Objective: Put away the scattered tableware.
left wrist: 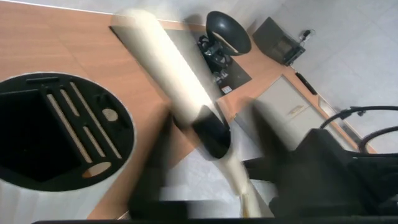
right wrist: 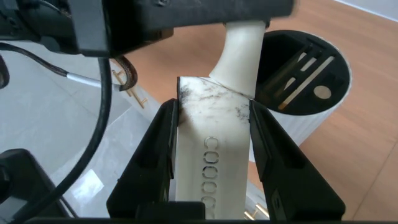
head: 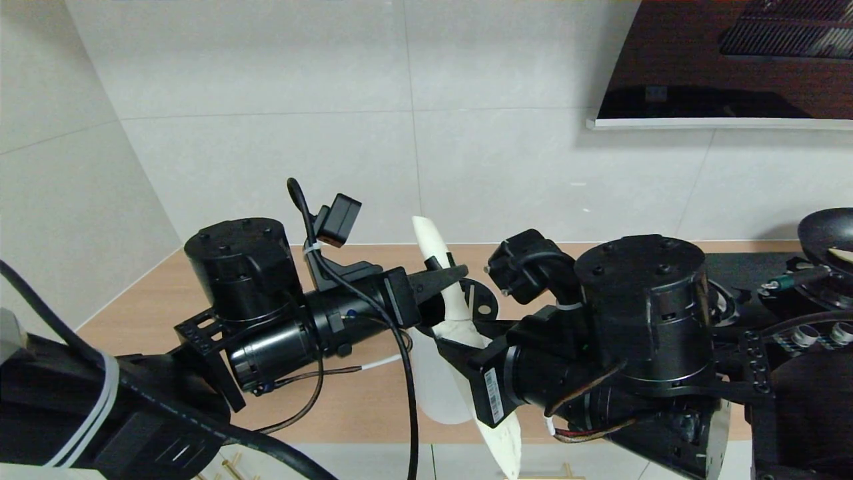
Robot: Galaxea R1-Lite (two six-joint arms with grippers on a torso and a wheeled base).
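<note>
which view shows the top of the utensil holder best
The left wrist view: the utensil holder shows its open top and slotted black insert almost unobstructed. The right wrist view has it partly behind the knife; the head view catches its white side beneath the arms.

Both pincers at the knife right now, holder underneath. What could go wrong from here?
1. The right pincer clamps the knife and the left pincer is still closing on its handle; mismatched arm motion may bend it or twist it loose.
2. The utensil holder stands near the counter edge; a hard downward push could tip it off.
3. Its slots are narrow, so the broad blade probably fits the big compartment alone.
</note>
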